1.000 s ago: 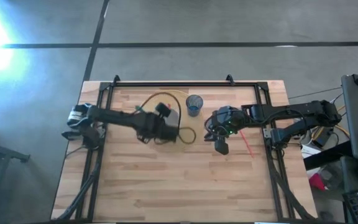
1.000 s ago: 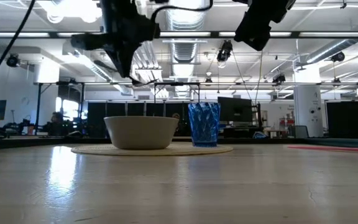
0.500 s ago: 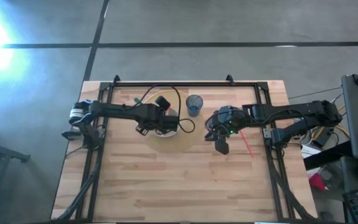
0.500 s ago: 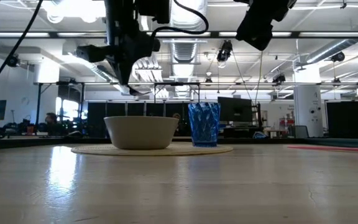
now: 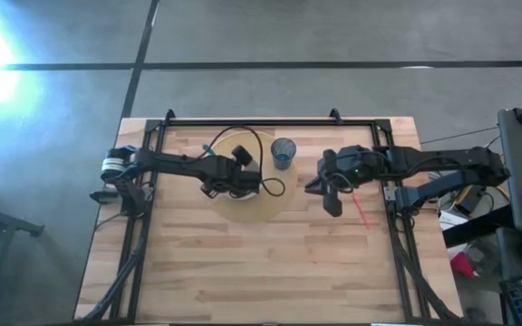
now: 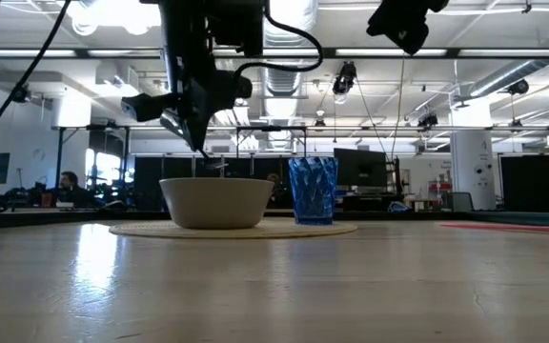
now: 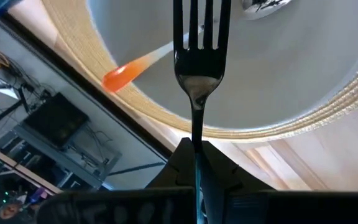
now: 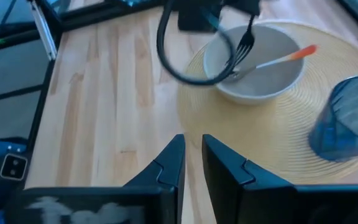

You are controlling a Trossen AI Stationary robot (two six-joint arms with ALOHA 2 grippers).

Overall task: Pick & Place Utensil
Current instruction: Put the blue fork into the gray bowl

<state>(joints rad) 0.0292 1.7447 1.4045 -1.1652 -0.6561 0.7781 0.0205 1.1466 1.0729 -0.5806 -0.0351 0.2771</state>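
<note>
Above the bowl (image 7: 303, 74), left gripper (image 7: 195, 149) holds fork (image 7: 197, 56).

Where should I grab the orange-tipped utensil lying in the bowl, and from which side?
Probably grip the orange-tipped utensil by its orange end, coming from above: that end leans up past the bowl rim, while the other lies inside beneath the fork held by the left gripper.
</note>
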